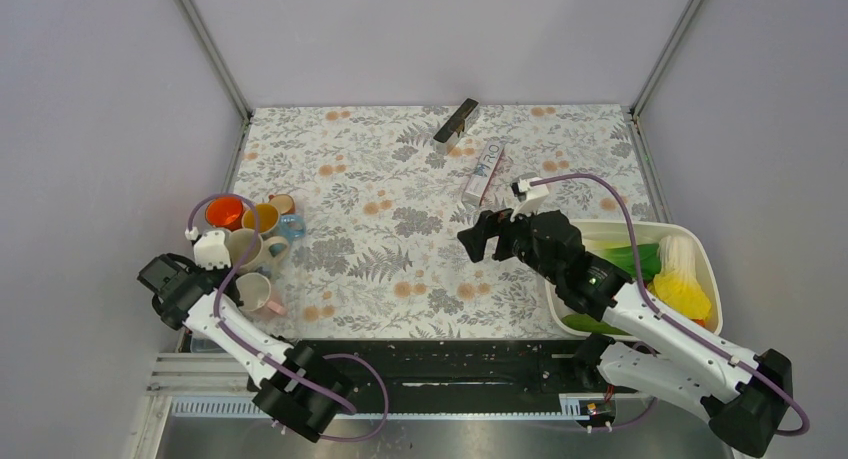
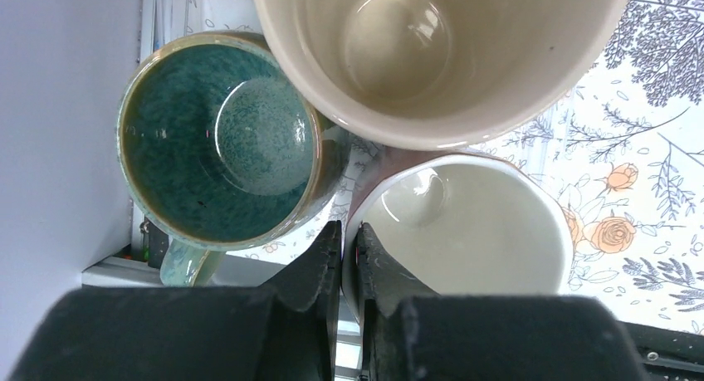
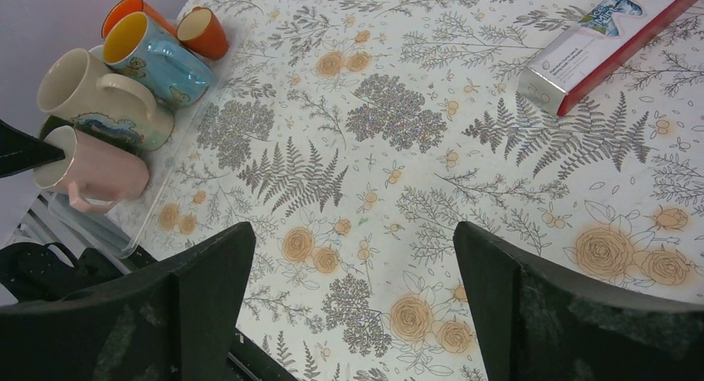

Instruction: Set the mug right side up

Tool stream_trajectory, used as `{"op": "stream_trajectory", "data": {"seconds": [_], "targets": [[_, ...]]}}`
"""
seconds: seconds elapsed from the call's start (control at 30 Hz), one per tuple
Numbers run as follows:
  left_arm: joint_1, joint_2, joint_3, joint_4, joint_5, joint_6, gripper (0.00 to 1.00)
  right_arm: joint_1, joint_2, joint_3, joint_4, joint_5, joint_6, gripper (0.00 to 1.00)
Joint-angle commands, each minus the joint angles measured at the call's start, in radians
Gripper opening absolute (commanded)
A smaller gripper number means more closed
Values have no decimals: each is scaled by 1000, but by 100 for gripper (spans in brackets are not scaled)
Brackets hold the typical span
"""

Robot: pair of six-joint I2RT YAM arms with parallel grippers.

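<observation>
**Left tool pinching the pink mug's rim; mug stands mouth up among the cluster at the left edge of the desk.**

In the left wrist view the left tool is pressed together on the wall of the pink mug. One finger appears to lie on either side of the rim, a hold that suits steadying the mug by its thin edge. The mug's white interior faces the camera, so it reads as upright. It sits at the lower right of that frame, touching the cream mug above it and just beside the teal mug at the left. Judgement: the turning looks done and only the release is outstanding. Given the crowding, a careless withdrawal could knock the neighbours. The right tool hangs spread wide over the bare floral desk, holding nothing. It is well apart from the mugs, apparently parked out of the way.
</observation>
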Motion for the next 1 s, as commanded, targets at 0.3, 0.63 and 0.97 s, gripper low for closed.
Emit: {"op": "stream_trajectory", "data": {"seconds": [0.3, 0.63, 0.97], "targets": [[8, 79, -7, -96, -49, 134, 0, -3, -52, 40, -7, 5, -1, 99], [7, 65, 49, -222, -53, 180, 0, -3, -50, 43, -12, 5, -9, 99], [7, 51, 46, -149, -78, 157, 38, -2, -36, 46, -9, 6, -13, 99]]}}
